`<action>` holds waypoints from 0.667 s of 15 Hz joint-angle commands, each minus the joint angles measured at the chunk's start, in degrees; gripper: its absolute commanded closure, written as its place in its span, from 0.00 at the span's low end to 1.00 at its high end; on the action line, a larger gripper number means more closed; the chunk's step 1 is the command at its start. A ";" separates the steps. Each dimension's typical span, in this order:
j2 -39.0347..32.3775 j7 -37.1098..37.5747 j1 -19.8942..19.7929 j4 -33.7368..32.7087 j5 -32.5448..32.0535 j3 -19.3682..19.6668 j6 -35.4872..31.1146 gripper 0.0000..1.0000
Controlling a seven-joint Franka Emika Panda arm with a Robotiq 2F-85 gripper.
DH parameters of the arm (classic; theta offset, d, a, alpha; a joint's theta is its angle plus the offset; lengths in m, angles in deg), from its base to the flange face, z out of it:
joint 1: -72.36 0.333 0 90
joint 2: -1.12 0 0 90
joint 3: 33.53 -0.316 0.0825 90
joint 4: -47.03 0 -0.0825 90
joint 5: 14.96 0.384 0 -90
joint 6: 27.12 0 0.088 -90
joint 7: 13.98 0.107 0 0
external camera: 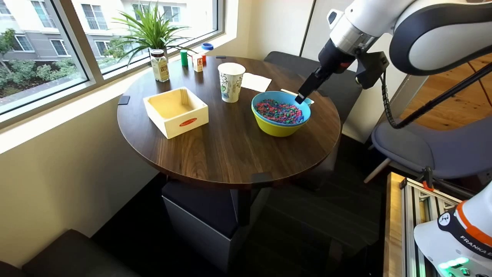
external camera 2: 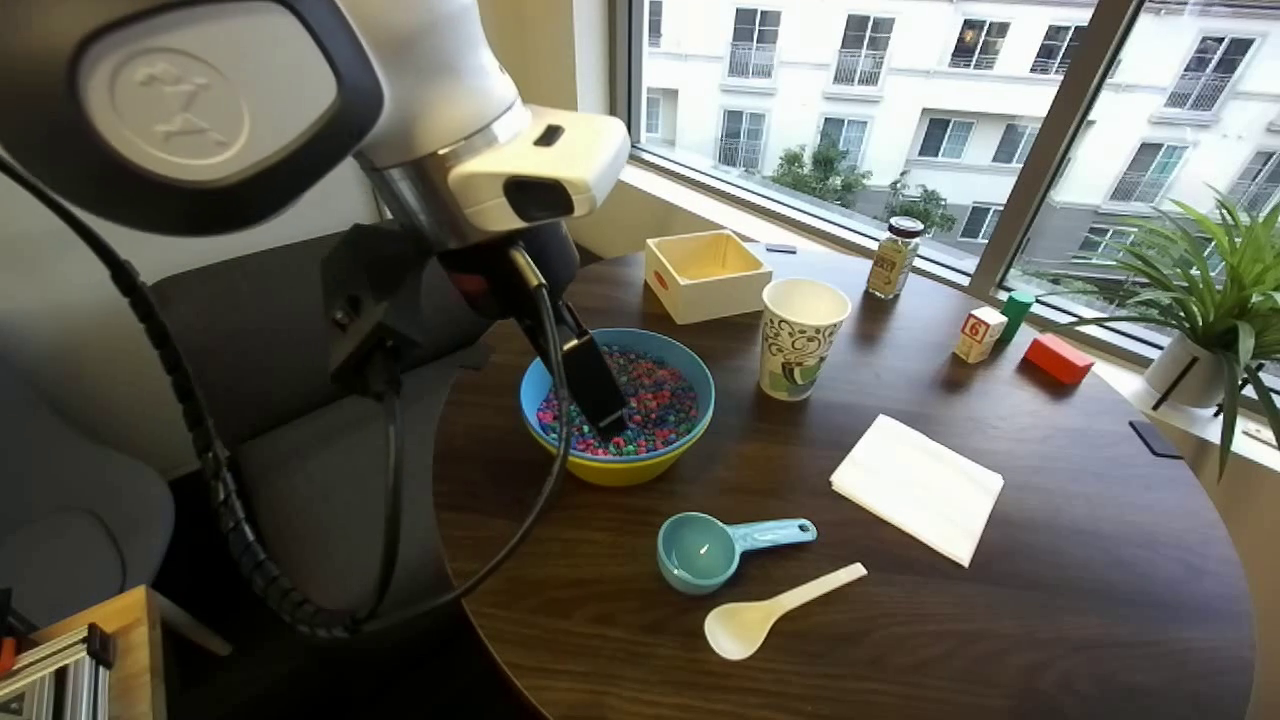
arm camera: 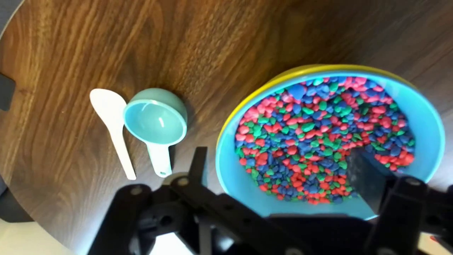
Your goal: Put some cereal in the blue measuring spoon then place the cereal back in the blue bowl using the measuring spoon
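Observation:
The blue bowl [external camera: 282, 96] stands on the round table, nested in a yellow-green one, and shows in all views. The cereal [external camera 2: 655, 400], small red, blue and green pieces, fills its lower part; it also shows in the wrist view [arm camera: 304, 134]. The blue measuring spoon [external camera 2: 700, 552] lies empty on the table beside the bowl; in the wrist view [arm camera: 155, 122] its handle points toward the gripper side. My gripper [arm camera: 279, 152] is open and empty. One finger is over the cereal, the other outside the rim. The fingertip does not touch the cereal.
A white spoon [external camera 2: 745, 625] lies close beside the measuring spoon. A paper cup [external camera 2: 797, 340], a wooden box [external camera: 177, 111], a napkin [external camera 2: 918, 490] and a jar [external camera: 160, 66] stand or lie on the table. Small blocks [external camera 2: 980, 333] and a plant [external camera: 152, 30] are near the window.

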 commanded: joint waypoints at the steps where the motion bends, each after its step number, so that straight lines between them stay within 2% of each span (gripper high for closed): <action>1: -1.09 0.41 0.43 -0.32 -0.14 0.26 0.12 0.00; 6: -2.59 0.96 0.52 -1.10 -0.16 0.25 0.11 0.00; 10: -5.40 1.76 1.00 -1.38 2.35 0.77 -2.09 0.00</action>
